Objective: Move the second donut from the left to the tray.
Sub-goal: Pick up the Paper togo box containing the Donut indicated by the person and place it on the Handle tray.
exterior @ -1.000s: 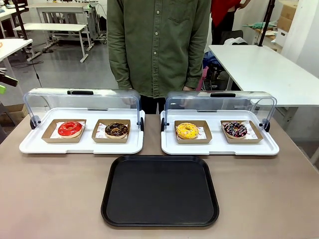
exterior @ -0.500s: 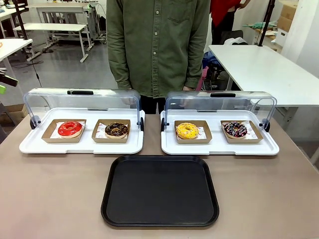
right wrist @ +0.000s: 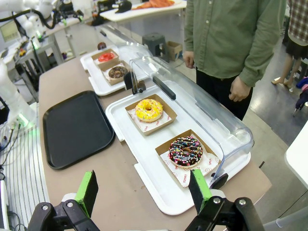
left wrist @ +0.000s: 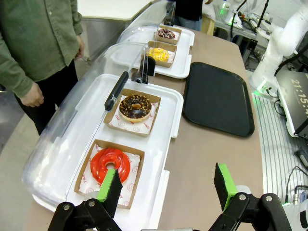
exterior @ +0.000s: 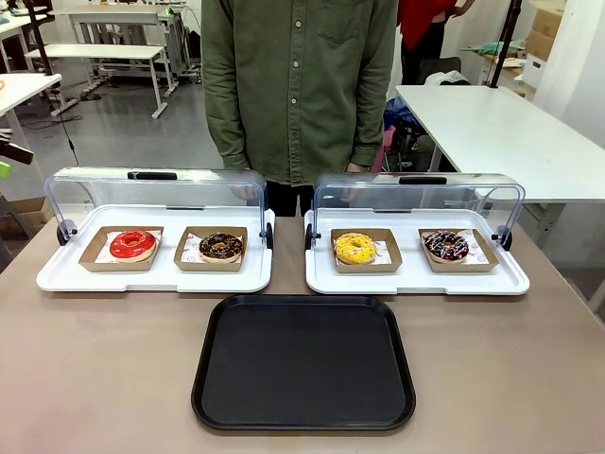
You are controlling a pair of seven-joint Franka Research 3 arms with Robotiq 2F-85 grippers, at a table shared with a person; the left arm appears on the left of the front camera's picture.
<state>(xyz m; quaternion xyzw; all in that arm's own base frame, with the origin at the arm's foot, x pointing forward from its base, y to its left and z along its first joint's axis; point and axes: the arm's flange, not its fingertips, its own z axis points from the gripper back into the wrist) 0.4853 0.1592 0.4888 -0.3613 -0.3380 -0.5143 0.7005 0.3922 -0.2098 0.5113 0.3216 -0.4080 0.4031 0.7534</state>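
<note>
The chocolate donut with brownish-orange crumbs (exterior: 221, 247) (left wrist: 135, 107) (right wrist: 117, 72) lies in its brown cardboard tray on the left white display tray (exterior: 151, 281), second from the left. The empty black tray (exterior: 304, 363) (left wrist: 219, 96) (right wrist: 76, 127) sits at the table's front middle. My left gripper (left wrist: 167, 188) is open above the table's left end, near the red donut (left wrist: 110, 164). My right gripper (right wrist: 144, 192) is open above the right end, short of the sprinkled donut (right wrist: 185, 151). Neither holds anything.
A red-glazed donut (exterior: 132, 245) sits left of the crumb one. The right display tray (exterior: 416, 281) holds a yellow donut (exterior: 354, 249) and a sprinkled one (exterior: 445, 247). Both clear lids (exterior: 156, 194) stand open at the back. A person in a green shirt (exterior: 301, 85) stands behind.
</note>
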